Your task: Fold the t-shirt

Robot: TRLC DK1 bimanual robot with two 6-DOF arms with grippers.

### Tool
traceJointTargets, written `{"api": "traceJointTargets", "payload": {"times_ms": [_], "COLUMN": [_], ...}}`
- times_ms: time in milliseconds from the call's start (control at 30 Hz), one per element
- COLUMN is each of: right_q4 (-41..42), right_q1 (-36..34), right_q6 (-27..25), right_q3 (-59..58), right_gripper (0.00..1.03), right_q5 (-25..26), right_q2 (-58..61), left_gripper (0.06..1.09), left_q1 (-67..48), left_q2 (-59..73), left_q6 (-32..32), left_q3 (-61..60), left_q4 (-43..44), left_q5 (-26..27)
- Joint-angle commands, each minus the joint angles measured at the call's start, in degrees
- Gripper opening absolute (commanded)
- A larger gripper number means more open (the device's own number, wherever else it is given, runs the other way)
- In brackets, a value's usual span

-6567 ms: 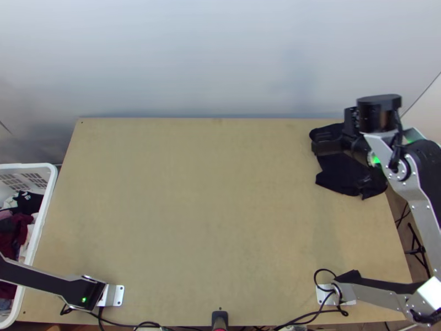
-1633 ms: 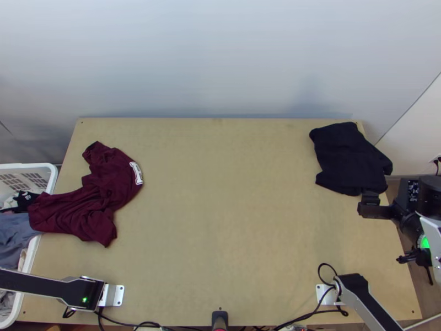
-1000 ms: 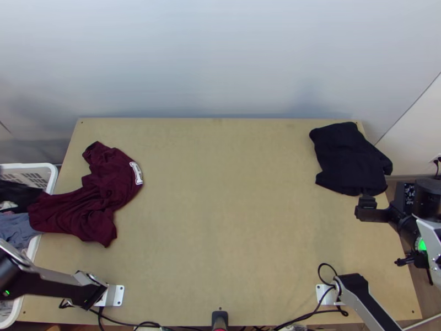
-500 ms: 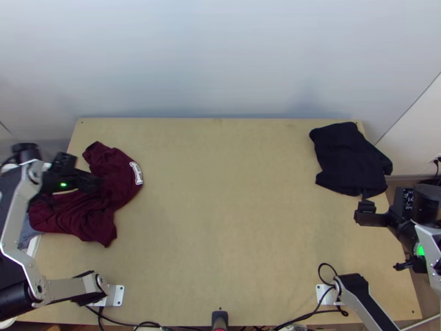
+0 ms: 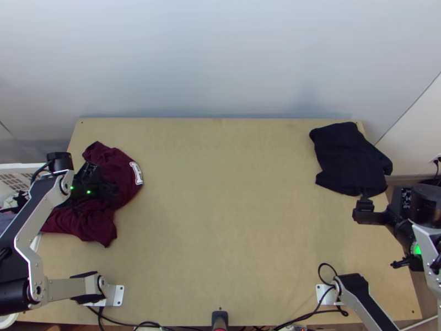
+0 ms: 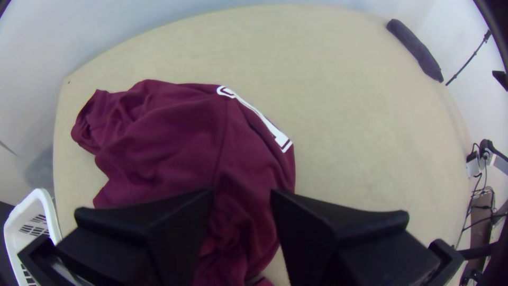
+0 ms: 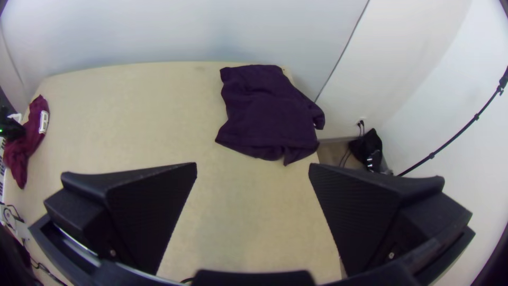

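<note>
The maroon t-shirt [image 5: 129, 168] lies crumpled at the left end of the counter [image 5: 231, 220], a short sleeve-like part pointing toward the far edge and a white print [image 5: 136, 173] near the side that faces the middle. The left pincer [image 5: 113, 191] is over the t-shirt; its two fingers [image 6: 159, 228] are spread, with maroon fabric seen between them and nothing pinched. Whether they touch the fabric, I cannot tell. The left arm hides part of the t-shirt on the side toward the white basket [image 5: 25, 166], which stands beside the counter's left edge with clothes in it. At the far right corner lies a dark cloth [image 5: 347, 157], spread in a rough, slightly rumpled patch, one side reaching past the counter's edge. The right pincer [image 5: 364, 211] is near the cloth's near end, its fingers [image 7: 370, 222] wide apart and holding nothing.
</note>
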Motion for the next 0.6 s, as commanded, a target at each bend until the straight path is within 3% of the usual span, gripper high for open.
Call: {"api": "traceJointTargets", "payload": {"times_ms": [0, 33, 100, 233, 333, 433, 500, 533, 567], "right_q4": [1.0, 1.1, 1.1, 1.1, 1.1, 1.1, 0.7, 0.6, 0.4], "right_q1": [0.8, 0.8, 0.8, 0.8, 0.8, 0.8, 0.8, 0.8, 0.8], "right_q6": [-0.6, -0.7, -1.1, -1.1, -1.0, -0.7, -0.7, -0.7, -0.7], "right_q3": [-0.1, -0.1, -0.1, -0.4, -1.0, -2.0, -2.1, -2.1, -2.2], "right_gripper": [0.98, 0.98, 0.98, 0.98, 0.98, 0.98, 0.98, 0.98, 0.98], "right_q5": [0.1, 0.1, 0.1, 0.1, 0.1, 0.0, 0.1, 0.1, 0.1], "right_q2": [0.5, 0.6, 0.6, 0.4, 0.0, -0.7, -1.2, -1.4, -1.5], "left_gripper": [0.26, 0.16, 0.09, 0.09, 0.09, 0.09, 0.09, 0.11, 0.21], "left_q1": [-0.7, -0.7, -0.7, -3.8, -9.3, -18.5, -22.6, -23.5, -23.5], "left_q2": [2.0, 1.8, 1.7, 0.6, -0.8, -1.3, -2.7, -2.9, -2.9], "left_q6": [-0.7, -1.5, -4.9, -9.2, -17.2, -22.9, -23.3, -22.9, -22.1], "left_q3": [-2.4, -2.2, -0.7, 2.1, 5.3, 9.0, 10.5, 10.8, 11.2], "left_q4": [6.2, 6.7, 6.4, 4.2, 3.1, 2.9, 2.7, 2.3, 1.1], "left_q5": [-1.7, -1.7, -1.5, 0.2, 4.0, 4.1, 3.4, 2.7, 1.4]}}
